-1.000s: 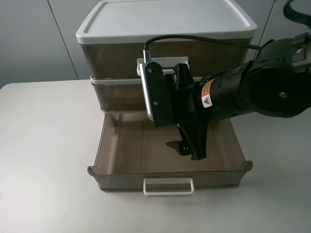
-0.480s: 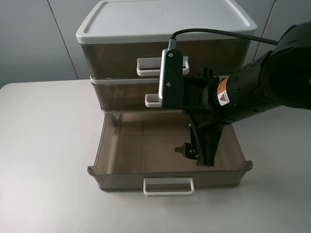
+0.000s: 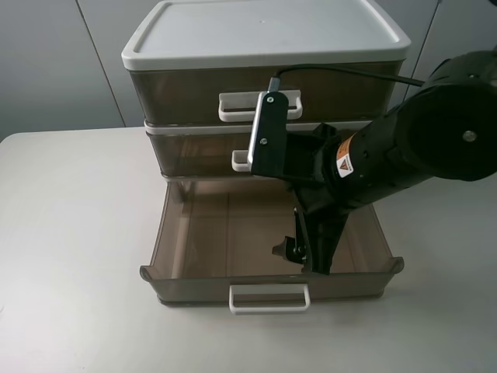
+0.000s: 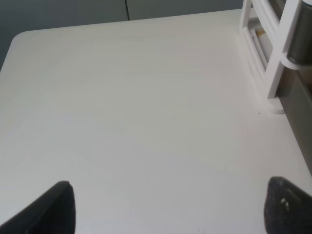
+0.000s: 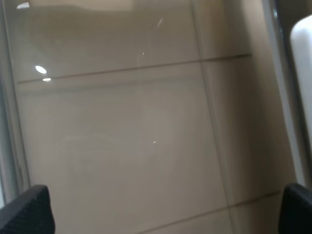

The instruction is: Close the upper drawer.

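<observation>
I am watching the right pincer point(image 3: 299, 252) through the high camera. It is hanging with its tips down inside the smoky-brown translucent lowest drawer point(image 3: 194, 233), which is standing pulled far out over the flat white desk point(image 3: 70, 233). The thick black right arm point(image 3: 419, 148) is reaching across from the right side, and it is passing in front of the cabinet. In the right wrist view the two black fingertips point(image 5: 24, 209) are sitting far apart, so this pincer is wide and is gripping nothing; between them I am seeing only the brown drawer floor. The smoky-brown translucent upper drawer point(image 3: 171, 93) is sitting directly under the white rectangular plastic lid point(image 3: 264, 31), pushed in flush with the cabinet front, and its white loop handle point(image 3: 233, 116) is partly hidden behind the arm. The brown middle drawer point(image 3: 194, 155) below it is also looking pushed in. The left pincer point(image 4: 170, 214) is appearing only in its own wrist view: it is spread wide above the bare desk and is holding nothing, with the white cabinet frame point(image 4: 273, 73) just beside it.
</observation>
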